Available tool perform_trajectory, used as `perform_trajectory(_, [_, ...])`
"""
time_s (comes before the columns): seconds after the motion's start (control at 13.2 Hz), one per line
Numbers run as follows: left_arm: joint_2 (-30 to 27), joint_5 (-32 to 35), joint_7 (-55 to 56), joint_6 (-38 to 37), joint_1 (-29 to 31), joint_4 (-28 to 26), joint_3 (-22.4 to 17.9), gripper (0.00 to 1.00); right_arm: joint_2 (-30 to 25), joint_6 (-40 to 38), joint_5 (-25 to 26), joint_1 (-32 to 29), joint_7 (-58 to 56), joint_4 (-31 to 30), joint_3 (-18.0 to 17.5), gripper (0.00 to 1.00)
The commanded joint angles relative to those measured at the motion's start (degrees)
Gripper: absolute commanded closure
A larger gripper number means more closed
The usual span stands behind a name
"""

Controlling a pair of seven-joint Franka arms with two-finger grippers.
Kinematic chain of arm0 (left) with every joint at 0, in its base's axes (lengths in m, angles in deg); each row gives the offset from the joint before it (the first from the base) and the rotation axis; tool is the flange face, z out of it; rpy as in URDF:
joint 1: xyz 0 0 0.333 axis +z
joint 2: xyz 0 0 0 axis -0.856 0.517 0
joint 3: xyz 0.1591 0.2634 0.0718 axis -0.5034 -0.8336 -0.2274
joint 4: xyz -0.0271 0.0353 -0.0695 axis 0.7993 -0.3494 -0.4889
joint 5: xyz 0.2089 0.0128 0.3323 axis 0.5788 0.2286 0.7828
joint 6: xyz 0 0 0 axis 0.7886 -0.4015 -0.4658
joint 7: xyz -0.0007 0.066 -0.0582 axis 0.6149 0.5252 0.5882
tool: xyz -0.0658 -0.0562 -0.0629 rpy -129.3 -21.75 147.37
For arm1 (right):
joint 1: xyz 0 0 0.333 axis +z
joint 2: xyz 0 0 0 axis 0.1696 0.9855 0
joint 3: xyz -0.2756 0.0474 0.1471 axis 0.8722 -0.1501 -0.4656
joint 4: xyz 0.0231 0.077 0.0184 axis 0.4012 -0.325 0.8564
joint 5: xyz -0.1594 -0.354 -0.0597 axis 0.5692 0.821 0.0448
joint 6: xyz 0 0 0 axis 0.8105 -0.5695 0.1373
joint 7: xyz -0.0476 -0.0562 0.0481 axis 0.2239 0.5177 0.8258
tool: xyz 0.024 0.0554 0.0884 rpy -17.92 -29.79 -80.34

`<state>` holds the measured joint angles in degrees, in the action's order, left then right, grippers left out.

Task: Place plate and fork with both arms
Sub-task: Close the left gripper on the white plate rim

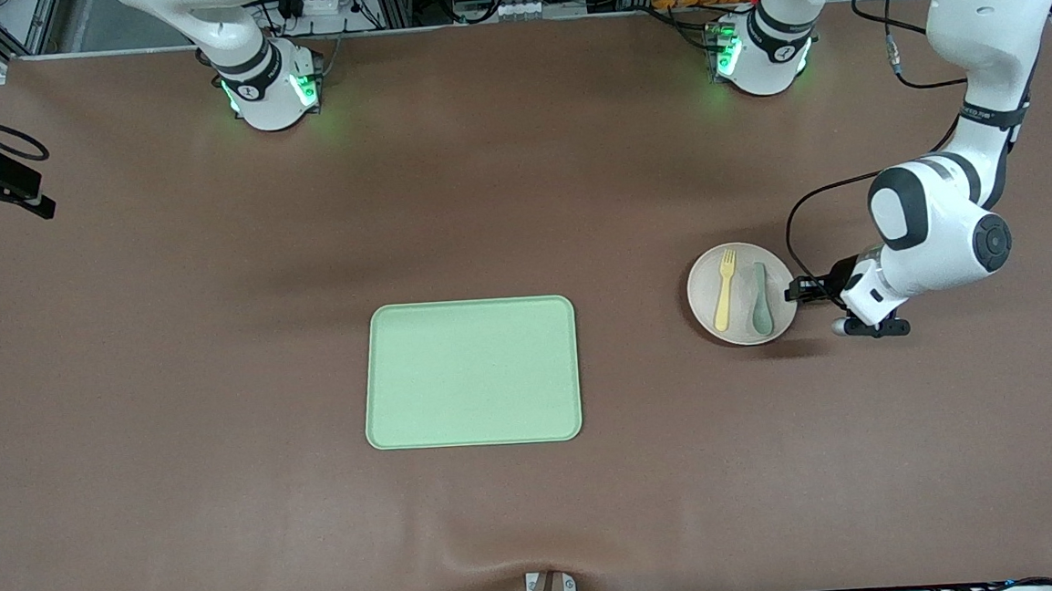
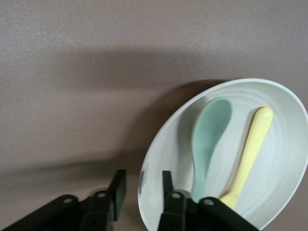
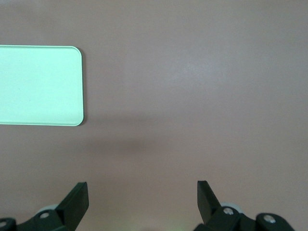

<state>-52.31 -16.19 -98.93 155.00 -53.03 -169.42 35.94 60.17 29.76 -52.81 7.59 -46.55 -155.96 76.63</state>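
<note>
At the plate [image 2: 269,159] rim, left pincer [image 2: 142,185] fingers straddle its edge.

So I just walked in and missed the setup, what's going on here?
The left end effector is at the plate's rim, one finger inside and one outside. The plate sits on the table toward the left arm's end, carrying the fork and a grey-green spoon. The light-green tray lies mid-table with nothing on it. The right arm waits; its end effector hangs open over the table beside the tray.
</note>
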Motion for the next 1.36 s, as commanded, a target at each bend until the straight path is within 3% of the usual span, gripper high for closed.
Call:
perform_trajectory(0.0, [0.32, -1.40, -1.81, 0.80, 0.40, -0.31, 0.35, 0.72, -0.38, -0.06, -0.68, -0.46, -0.79, 0.46, -0.35, 0.00])
perform_trajectory(0.61, [1.90, -3.42, -3.74, 0.80, 0.75, 0.31, 0.35, 0.84, -0.38, -0.50, -0.68, -0.72, -0.79, 0.46, -0.27, 0.00])
perform_trajectory(0.91, [2.78, -3.69, -3.83, 0.71, 0.40, 1.36, 0.35, 1.00, -0.38, -0.59, -0.68, -0.37, -0.70, 0.46, -0.35, 0.00])
perform_trajectory(1.29, [4.01, -3.77, -6.38, 0.19, 0.32, 3.90, 0.35, 1.00, -0.38, -0.41, -0.77, -0.46, -0.79, 0.46, -0.35, 0.00])
